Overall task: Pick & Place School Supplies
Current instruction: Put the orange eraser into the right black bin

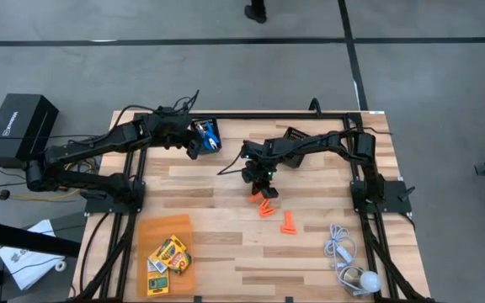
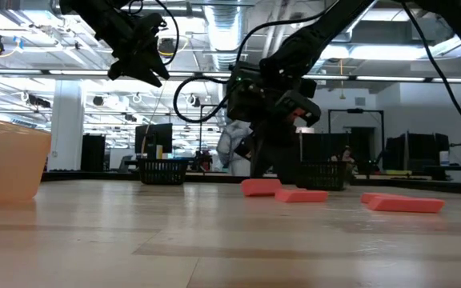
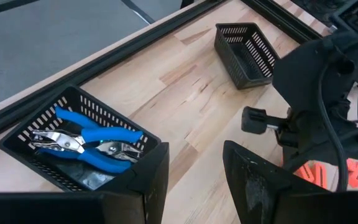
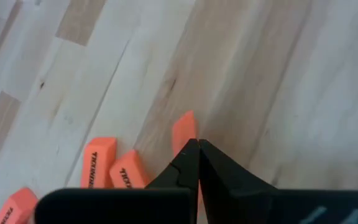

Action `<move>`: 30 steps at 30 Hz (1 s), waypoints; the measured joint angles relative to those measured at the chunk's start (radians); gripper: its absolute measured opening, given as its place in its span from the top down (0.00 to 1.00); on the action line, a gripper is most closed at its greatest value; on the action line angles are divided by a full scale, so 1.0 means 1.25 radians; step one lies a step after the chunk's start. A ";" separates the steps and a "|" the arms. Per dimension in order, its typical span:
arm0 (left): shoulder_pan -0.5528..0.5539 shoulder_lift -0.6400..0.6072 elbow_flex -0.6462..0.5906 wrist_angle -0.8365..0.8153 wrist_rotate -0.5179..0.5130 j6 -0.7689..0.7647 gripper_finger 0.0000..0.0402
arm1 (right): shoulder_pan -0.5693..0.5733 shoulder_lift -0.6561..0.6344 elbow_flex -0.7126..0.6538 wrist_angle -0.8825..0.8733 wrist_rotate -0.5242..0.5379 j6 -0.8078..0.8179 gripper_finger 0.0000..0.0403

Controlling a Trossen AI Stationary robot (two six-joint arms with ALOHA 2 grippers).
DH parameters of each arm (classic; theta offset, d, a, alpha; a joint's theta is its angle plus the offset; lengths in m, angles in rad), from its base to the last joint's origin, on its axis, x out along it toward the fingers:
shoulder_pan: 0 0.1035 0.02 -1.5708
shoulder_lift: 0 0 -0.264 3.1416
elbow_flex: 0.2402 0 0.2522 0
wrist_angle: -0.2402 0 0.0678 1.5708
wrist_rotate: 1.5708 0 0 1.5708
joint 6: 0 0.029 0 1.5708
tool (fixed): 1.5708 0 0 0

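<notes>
My right gripper (image 4: 197,144) is shut, empty, and hangs above the table's middle (image 1: 259,180). Orange pieces (image 1: 266,208) lie flat on the wood just near of it, and one more (image 1: 289,223) lies farther right. My left gripper (image 3: 194,180) is open, raised over the far part of the table (image 1: 194,147), beside a black mesh bin (image 3: 17,143) in which the blue-handled tool (image 3: 95,140) lies. Yellow-and-green crayon boxes (image 1: 168,255) lie in an orange tray (image 1: 160,227) at the near left. My right gripper has nothing between its two fingers, coming from above and pointing down. An orange piece (image 4: 184,127) lies just past the fingertips. The low view shows the orange (image 2: 298,114) pieces lying on the table.
A second black mesh bin (image 3: 247,53) stands at the far edge by the right arm. The white cord with its bulb (image 1: 349,263) lies at the near right corner. Bare wood lies between the orange tray and the orange pieces.
</notes>
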 joint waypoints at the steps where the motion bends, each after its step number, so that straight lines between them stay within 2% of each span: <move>1: 0.000 0.000 0.000 0.000 0.000 0.000 0.63 | -0.003 0.000 0.003 0.000 0.000 0.000 1.00; 14: 0.000 0.000 0.000 0.005 -0.001 0.000 0.63 | -0.011 0.000 0.067 -0.009 -0.012 0.027 0.98; 21: 0.000 0.000 -0.001 0.006 -0.001 0.002 0.63 | -0.017 0.000 0.068 -0.097 -0.006 0.023 0.80; 23: -0.001 0.003 -0.007 0.015 0.004 0.005 0.63 | -0.018 0.000 0.068 -0.116 -0.005 0.021 0.77; 26: -0.001 0.005 -0.036 0.033 0.029 -0.001 0.64 | -0.018 -0.001 0.057 -0.110 -0.003 0.021 0.82; 30: -0.013 0.005 -0.080 0.061 0.035 -0.030 0.67 | -0.021 0.000 0.035 -0.079 0.005 0.025 0.97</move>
